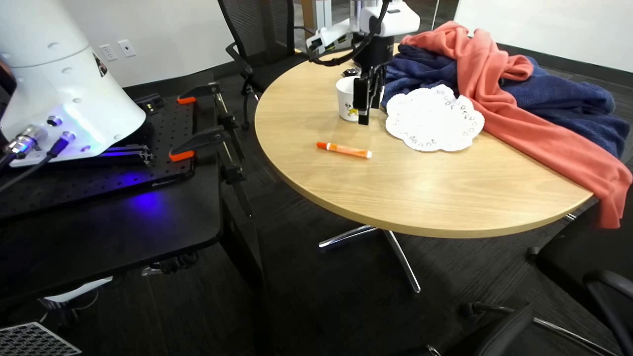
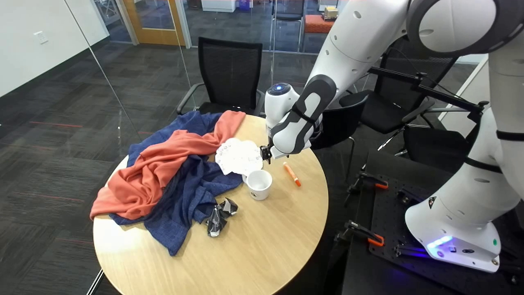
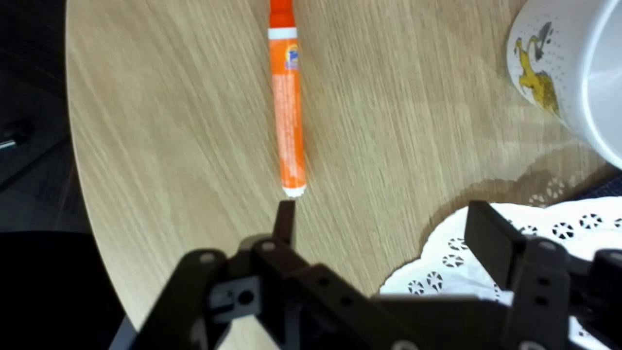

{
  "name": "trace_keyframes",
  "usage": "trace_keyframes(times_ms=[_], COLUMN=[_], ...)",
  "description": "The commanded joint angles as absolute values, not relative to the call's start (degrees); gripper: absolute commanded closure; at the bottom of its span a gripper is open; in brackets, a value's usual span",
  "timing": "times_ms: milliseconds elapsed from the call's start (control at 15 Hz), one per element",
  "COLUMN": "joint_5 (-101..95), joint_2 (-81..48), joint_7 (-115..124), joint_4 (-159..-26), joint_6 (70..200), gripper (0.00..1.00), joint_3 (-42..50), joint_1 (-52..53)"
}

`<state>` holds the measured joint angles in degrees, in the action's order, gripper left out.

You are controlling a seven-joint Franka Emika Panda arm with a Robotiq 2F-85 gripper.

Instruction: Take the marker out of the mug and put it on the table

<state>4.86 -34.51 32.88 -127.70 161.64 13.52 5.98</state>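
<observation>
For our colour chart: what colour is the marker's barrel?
The marker's barrel is mainly orange, clearest in the wrist view.

Marker [image 3: 287,112]: orange, red-orange cap, white band and end. Mug [image 3: 563,73]: white, yellow-and-grey figure, grey specks. Table [image 1: 420,193]: light tan, wood-grained. Doily [image 1: 434,118]: white, openwork rosettes. Coral cloth [image 1: 524,131], navy cloth [image 1: 556,99] noted. Fingers [image 3: 492,240]: black.

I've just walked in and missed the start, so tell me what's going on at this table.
A robot arm holds its open gripper over the table, with nothing in its grasp. The orange marker lies flat on the wood, apart from the mug, which stands upright near the white doily with no marker showing inside. If the job was to get the marker out of the mug and onto the table, it looks done.
</observation>
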Motion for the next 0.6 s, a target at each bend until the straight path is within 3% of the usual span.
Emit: trace_keyframes(times_ms=[0,533], joint_5=[4.67,4.98], joint_2=[-30.02,-29.87], joint_7=[32.76,32.67], joint_4=[-131.43,-131.08], joint_6=[164.49,165.18], gripper=[0.00,0.00], joint_3=[15.23,16.35], joint_1=[8.42,9.87])
